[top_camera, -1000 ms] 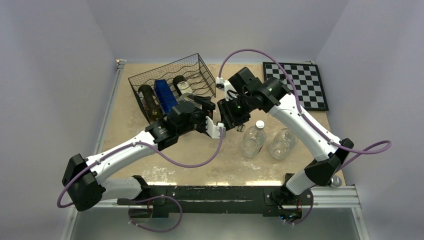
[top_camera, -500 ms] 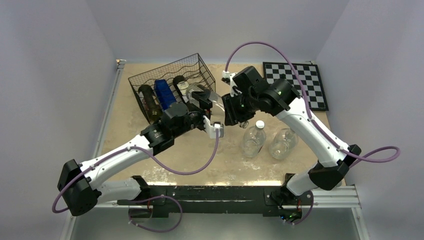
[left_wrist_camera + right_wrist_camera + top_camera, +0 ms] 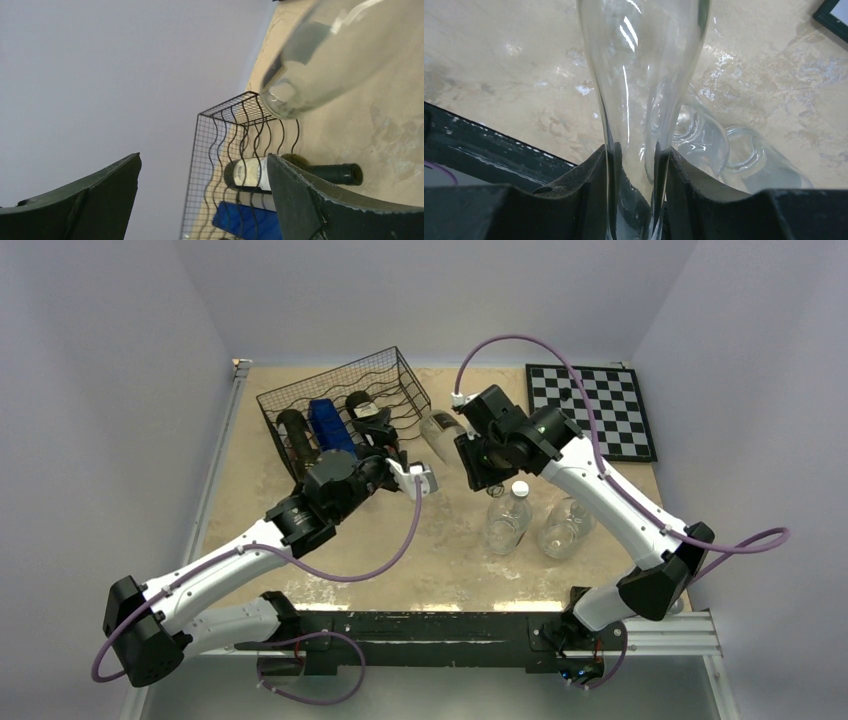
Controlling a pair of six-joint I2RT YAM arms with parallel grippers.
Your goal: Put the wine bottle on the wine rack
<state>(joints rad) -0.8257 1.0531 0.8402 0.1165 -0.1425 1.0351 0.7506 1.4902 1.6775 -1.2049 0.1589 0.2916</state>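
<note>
Right hand point(image 3: 635, 165): clamped on the neck of the wine bottle point(image 3: 639, 75).
Bottle axis: base points at the wine rack point(image 3: 412, 390), just beside its right end.
Left hand point(image 3: 202, 167): fingers apart, empty, nearer the rack.

Overhead feed: I'm high above and behind the arm bases, looking down and forward over the whole table point(image 3: 330, 540), with the wine rack point(image 3: 400, 380) back left and the chessboard point(image 3: 595, 405) back right. Left wrist feed: I'm low and rolled sideways, looking past the left gripper point(image 3: 203, 157) at the rack's mesh and the wall, the wine bottle point(image 3: 330, 55) close up. Right wrist feed: right gripper point(image 3: 635, 152) in frame, point-blank along that bottle, tabletop beyond. All three feeds share the bottle.
</note>
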